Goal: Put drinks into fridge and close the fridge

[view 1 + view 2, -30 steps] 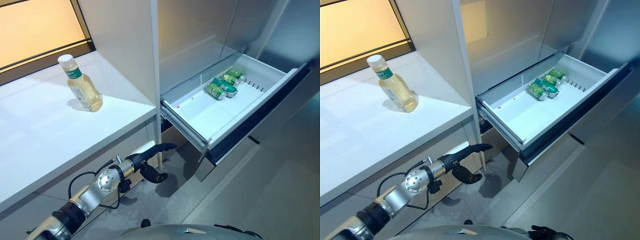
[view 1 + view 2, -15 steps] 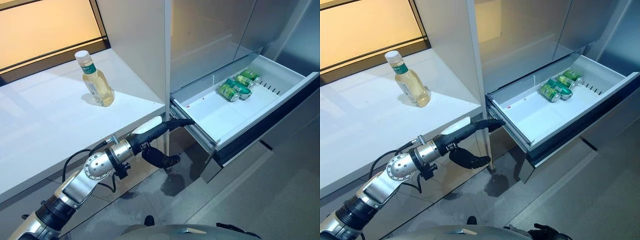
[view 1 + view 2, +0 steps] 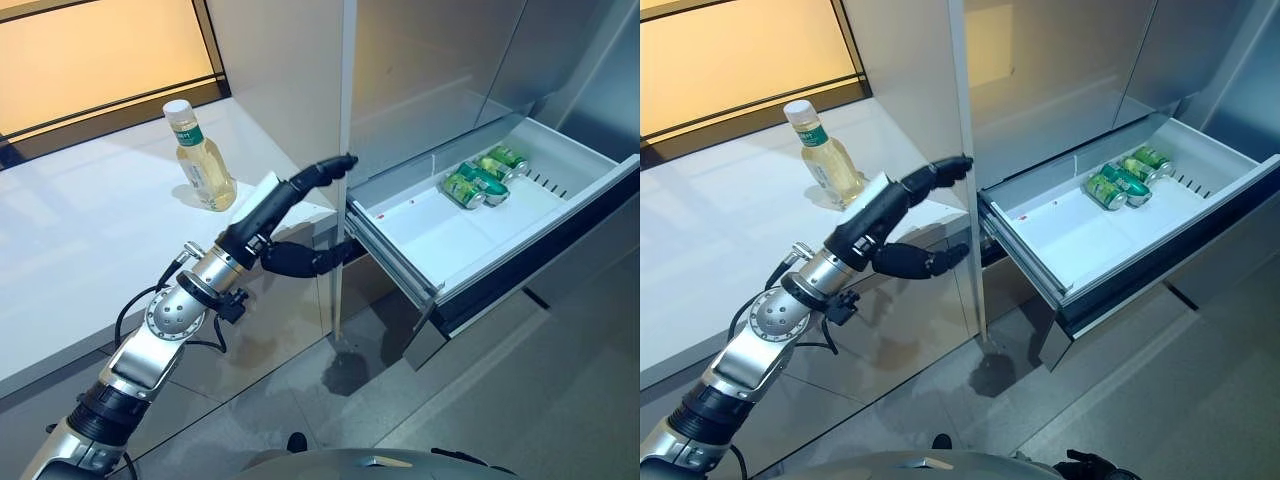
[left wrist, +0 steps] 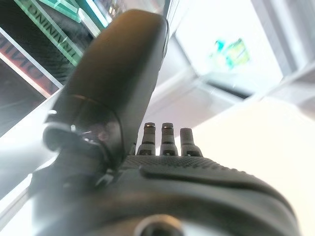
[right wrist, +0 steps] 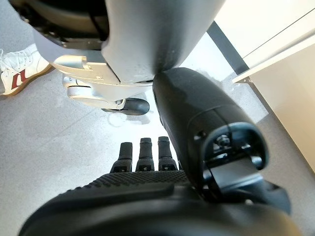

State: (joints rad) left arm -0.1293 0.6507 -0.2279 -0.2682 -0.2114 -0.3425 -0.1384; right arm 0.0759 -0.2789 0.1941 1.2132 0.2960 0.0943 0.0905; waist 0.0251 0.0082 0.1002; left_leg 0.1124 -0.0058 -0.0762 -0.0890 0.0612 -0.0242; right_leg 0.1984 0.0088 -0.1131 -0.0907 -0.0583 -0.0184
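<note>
The left hand (image 3: 270, 215), fingers spread and holding nothing, hovers at the white counter's (image 3: 90, 250) edge near the drink bottle (image 3: 202, 160), while green cans (image 3: 478, 180) lie in the open fridge drawer (image 3: 440, 235); the right hand (image 5: 162, 196) hangs relaxed.

Landmark: the open fridge drawer (image 3: 470, 235).
Drawer, near half: bare white floor, room for my hand to come down.
Drawer, far corner: four green cans (image 3: 483, 180) lie together, blocking that end.
Beside the drawer: a grey upright panel (image 3: 345, 150) stands between it and the counter (image 3: 90, 260); my left hand (image 3: 285, 215) hangs open before its edge.
Counter: a bottle (image 3: 203, 160) stands alone, open surface all round.
Above the drawer: clear.
</note>
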